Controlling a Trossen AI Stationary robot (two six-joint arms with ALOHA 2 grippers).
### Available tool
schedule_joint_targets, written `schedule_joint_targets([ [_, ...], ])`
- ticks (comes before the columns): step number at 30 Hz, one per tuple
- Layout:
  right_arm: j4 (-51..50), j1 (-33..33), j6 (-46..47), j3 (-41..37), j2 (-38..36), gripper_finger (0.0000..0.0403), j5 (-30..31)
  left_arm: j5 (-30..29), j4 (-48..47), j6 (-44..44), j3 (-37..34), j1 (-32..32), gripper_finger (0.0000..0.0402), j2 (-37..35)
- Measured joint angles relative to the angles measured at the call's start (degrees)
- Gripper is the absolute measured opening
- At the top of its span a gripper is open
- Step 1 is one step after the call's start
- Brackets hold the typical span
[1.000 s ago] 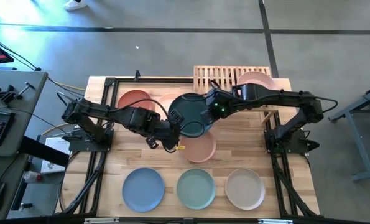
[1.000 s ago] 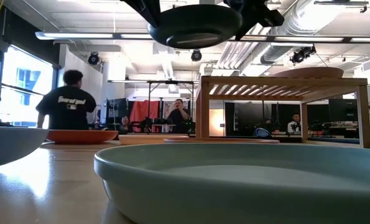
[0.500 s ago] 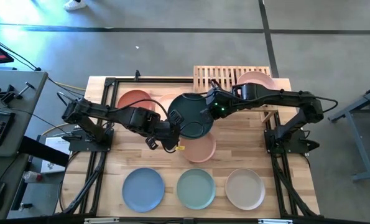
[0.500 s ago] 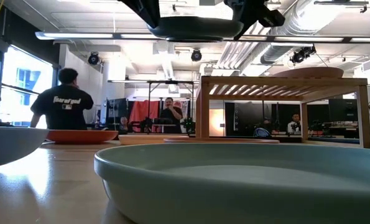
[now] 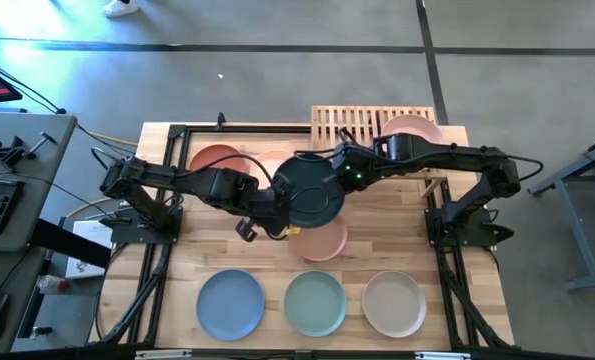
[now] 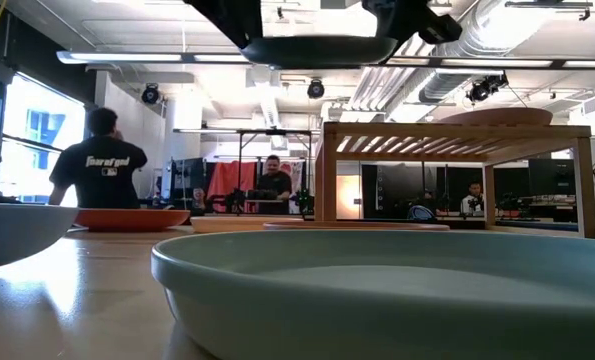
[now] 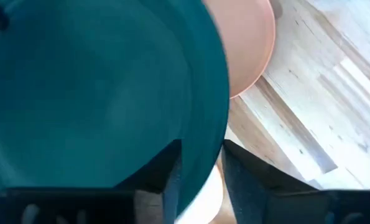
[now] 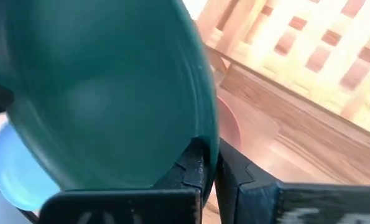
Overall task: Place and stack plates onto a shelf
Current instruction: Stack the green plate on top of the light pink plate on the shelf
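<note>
A dark teal plate point(image 5: 309, 192) hangs level above the table's middle, over a salmon plate point(image 5: 324, 238). My right gripper point(image 5: 339, 172) is shut on its far right rim. My left gripper point(image 5: 282, 213) is open at the near left rim, one finger above the rim point(image 7: 204, 177) and one below. The shelf point(image 5: 357, 125) stands at the far edge with a pale pink plate point(image 5: 412, 128) on its right half. Rust red point(image 5: 215, 160) and tan point(image 5: 272, 158) plates lie flat at the far left. Light blue point(image 5: 230, 304), mint point(image 5: 315, 304) and beige point(image 5: 394, 304) plates lie along the near edge. My right gripper pinches the teal plate's rim point(image 8: 204, 134) between its two fingers, one finger point(image 8: 191, 171) on the inner face and one outside. It comes slanting down from the far right. The plate is lifted clear and about level point(image 6: 317, 48). My left gripper: I cannot tell whether a finger point(image 7: 172, 171) touches the rim.
The shelf's slatted top point(image 6: 457, 133) stands well above the table on legs, and its left half is bare. Frame rails point(image 5: 162, 230) run along both table sides. People stand in the room beyond.
The teal plate, tilted a second ago with its underside showing in the low view, has come level and a little higher. My left wrist has rolled slightly at the plate's near rim. Both arms have stayed where they were.
</note>
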Motion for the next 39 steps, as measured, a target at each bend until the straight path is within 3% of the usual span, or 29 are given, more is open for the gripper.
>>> schedule_joint_targets([
  [5,-3.3,0.0,0.0,-0.1,0.0,0.0001,0.0,-0.2,-0.4,-4.6,0.0,-0.5,0.0132,0.0],
  [12,-7.7,-1.0,-0.4,-0.1,-0.7,0.0001,0.1,-0.6,-0.7,-9.4,0.0,-0.6,0.0133,0.0],
  [22,-11.6,-5.1,-4.9,-0.1,-9.5,0.0001,3.1,-0.6,-0.7,-10.8,0.0,0.6,0.0131,0.0],
  [39,-15.4,-26.9,-21.1,-0.6,-24.0,0.0,6.0,-0.6,-0.4,-16.4,0.0,10.1,0.0131,0.0],
])
